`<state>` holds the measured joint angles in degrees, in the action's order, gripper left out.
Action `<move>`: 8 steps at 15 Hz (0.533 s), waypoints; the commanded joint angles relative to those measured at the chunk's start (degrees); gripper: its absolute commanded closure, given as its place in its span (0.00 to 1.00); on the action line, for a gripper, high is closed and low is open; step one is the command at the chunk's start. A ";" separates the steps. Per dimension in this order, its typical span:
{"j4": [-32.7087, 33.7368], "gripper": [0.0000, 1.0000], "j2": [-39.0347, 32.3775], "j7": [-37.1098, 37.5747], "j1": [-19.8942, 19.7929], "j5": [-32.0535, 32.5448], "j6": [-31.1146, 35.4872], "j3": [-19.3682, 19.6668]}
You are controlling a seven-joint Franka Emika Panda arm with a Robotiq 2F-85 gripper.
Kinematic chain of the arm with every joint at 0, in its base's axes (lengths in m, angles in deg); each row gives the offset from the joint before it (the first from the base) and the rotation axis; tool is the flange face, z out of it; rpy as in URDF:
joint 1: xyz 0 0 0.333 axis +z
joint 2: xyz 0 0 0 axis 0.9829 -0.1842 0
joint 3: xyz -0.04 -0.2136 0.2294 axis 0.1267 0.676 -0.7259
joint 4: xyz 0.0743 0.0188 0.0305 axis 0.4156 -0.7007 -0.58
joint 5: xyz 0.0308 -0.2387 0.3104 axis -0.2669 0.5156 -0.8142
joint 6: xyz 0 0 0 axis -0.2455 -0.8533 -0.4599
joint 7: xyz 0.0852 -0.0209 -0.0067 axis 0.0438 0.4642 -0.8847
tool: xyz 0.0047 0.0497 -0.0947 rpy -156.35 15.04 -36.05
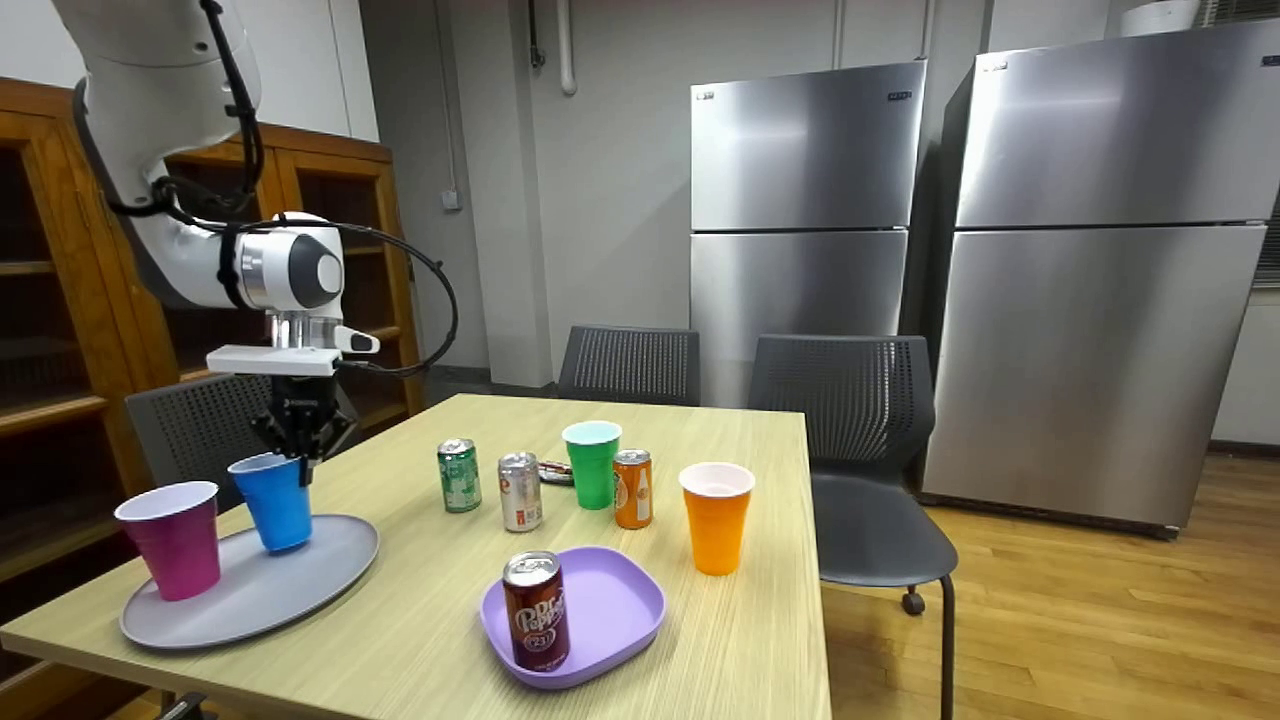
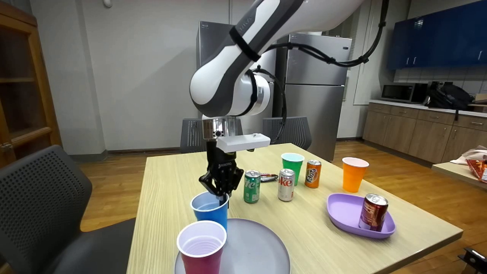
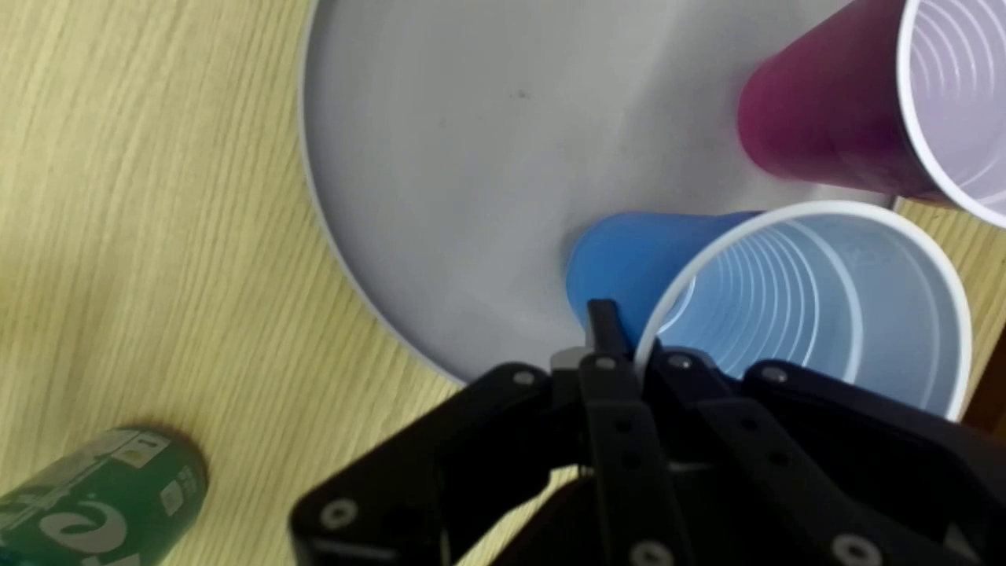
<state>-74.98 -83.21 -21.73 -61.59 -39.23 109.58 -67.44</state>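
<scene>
Smooth Plastic and Bright Metal over Pale Grain

In an exterior view, the pale rectangular wood-look table has streaky grain and a low sheen. At eight o'clock, the round grey plate looks smooth and matt; on it, the tapered burgundy plastic cup and tapered blue plastic cup are satiny outside, ribbed within. At six o'clock, the rounded purple plastic plate is softly shiny, and the cylindrical dark-red metal can gleams. At two, the tall silver metal refrigerator looks reflective. In the wrist view, the black jointed gripper is matt with shiny metal screws.
</scene>
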 commanded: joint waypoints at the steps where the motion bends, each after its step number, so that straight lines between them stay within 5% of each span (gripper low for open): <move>1: -1.10 0.99 0.32 -1.96 -1.37 -1.27 1.17 -1.30; 3: -1.25 0.99 0.25 -1.89 -1.32 -1.14 1.18 -1.21; 4: -1.42 0.72 0.34 -1.84 -1.31 -1.07 1.14 -1.15; 8: -1.96 0.52 1.10 -1.79 -1.19 -0.70 1.07 -1.01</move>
<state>-75.36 -83.56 -21.80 -61.60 -39.23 109.88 -67.45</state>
